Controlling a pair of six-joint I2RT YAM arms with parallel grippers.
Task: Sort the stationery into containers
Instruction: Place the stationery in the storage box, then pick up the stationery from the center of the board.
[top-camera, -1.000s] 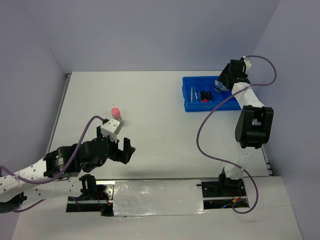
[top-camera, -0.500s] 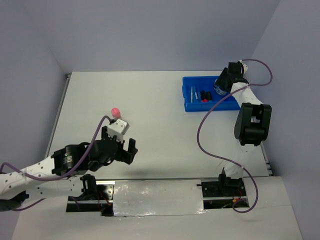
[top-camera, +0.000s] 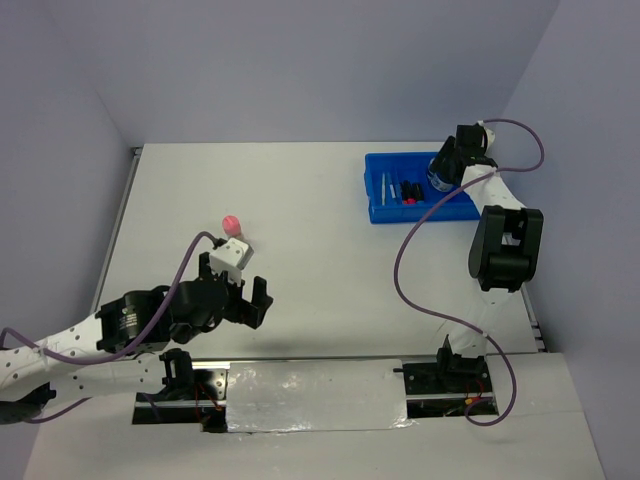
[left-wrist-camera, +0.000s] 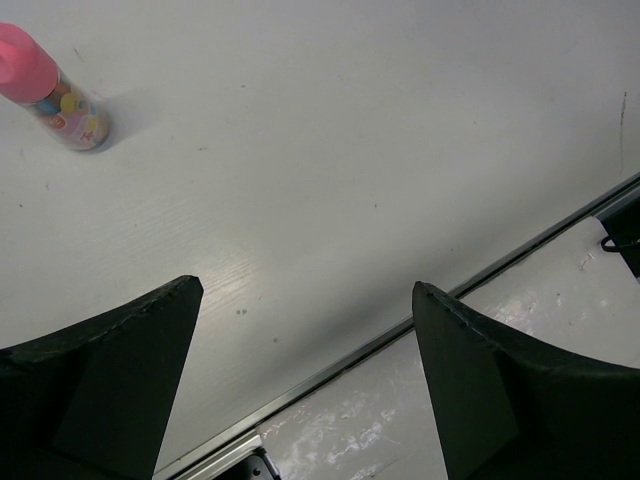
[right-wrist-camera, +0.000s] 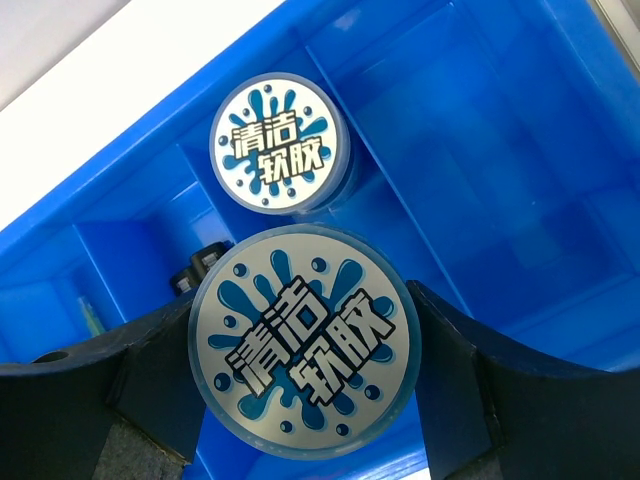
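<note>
At the table's (top-camera: 320, 230) two o'clock corner, the right gripper (top-camera: 445, 172) hangs over the blue tray (top-camera: 390, 215), its fingers (right-wrist-camera: 150, 375) pinching a round blue jar (right-wrist-camera: 303, 340) by the sides, printed lid up. A second jar (right-wrist-camera: 277, 145) of the same kind sits in a tray compartment at twelve o'clock from the held one. Farther left in the tray lie short black markers (top-camera: 409, 191) and thin pale sticks (top-camera: 385, 186), each in their own compartment. Near the seven o'clock edge, the left gripper (top-camera: 250, 300) hovers with jaws spread wide, holding nothing. At eleven o'clock from it, well apart, the pink-capped bottle (left-wrist-camera: 55, 92) stands on the bare tabletop.
</note>
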